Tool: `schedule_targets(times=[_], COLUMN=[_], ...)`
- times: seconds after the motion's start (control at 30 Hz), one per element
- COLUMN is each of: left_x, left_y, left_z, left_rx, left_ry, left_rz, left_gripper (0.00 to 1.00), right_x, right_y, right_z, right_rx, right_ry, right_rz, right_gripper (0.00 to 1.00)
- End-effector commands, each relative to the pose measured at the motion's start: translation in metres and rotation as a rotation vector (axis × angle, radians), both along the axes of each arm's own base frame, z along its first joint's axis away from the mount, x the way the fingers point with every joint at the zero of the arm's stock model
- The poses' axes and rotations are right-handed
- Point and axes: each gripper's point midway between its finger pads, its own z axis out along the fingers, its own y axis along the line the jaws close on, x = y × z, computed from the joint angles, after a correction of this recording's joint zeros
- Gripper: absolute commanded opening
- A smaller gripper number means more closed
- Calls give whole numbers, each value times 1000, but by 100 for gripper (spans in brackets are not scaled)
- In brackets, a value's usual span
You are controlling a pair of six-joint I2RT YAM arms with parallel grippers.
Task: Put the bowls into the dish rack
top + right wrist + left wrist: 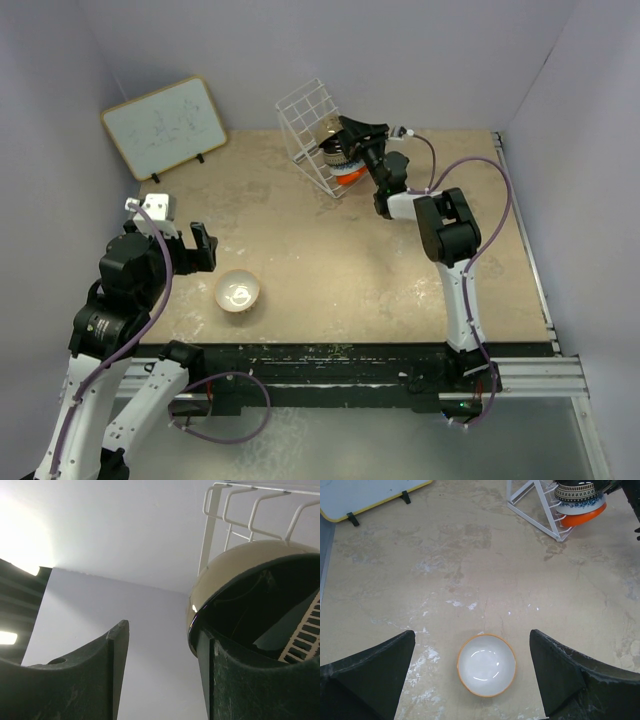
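The white wire dish rack [308, 118] stands tilted at the back of the table. It holds stacked bowls: a blue-and-white patterned one [575, 492], an orange-red one [586, 514], a black one [260, 610] and a cream one [240, 565]. My right gripper [345, 130] is open at these bowls. In the right wrist view [162, 630] its right finger lies against the black bowl's rim and nothing sits between the jaws. The brown bowl with a pale inside [238, 291] sits upright on the table. My left gripper [472, 634] hovers open, high up and to the left of it.
A wood-framed whiteboard [165, 126] leans at the back left. The table's right edge has a metal rail [530, 250]. The enclosure walls stand close behind the rack. Cables hang along the right arm [470, 170].
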Motion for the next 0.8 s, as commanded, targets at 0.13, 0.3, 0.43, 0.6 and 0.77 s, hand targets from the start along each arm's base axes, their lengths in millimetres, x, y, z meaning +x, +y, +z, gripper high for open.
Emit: schedule_targets(times=[0.13,0.3,0.43,0.6,0.77], left_x=[6,6,7,8,8], left_y=[1,1,1,1,0], left_z=[10,10,8,7,7], left_rx=[-25,-24,-22,-24,-25], left_ry=[-45,-46,-38,-35,-35], left_rz=[23,24,24,24,21], left_gripper=[99,99,99,99,99], right_x=[-3,-6,-6,-10,-13], right_y=[13,15,16,15,14], right_z=[6,13,19,10,8], right_rx=[13,21,19,39,50], right_ry=[-102,-127,-120,-87,-60], right_rz=[73,94,101,112,120], right_gripper=[57,55,53,54,56])
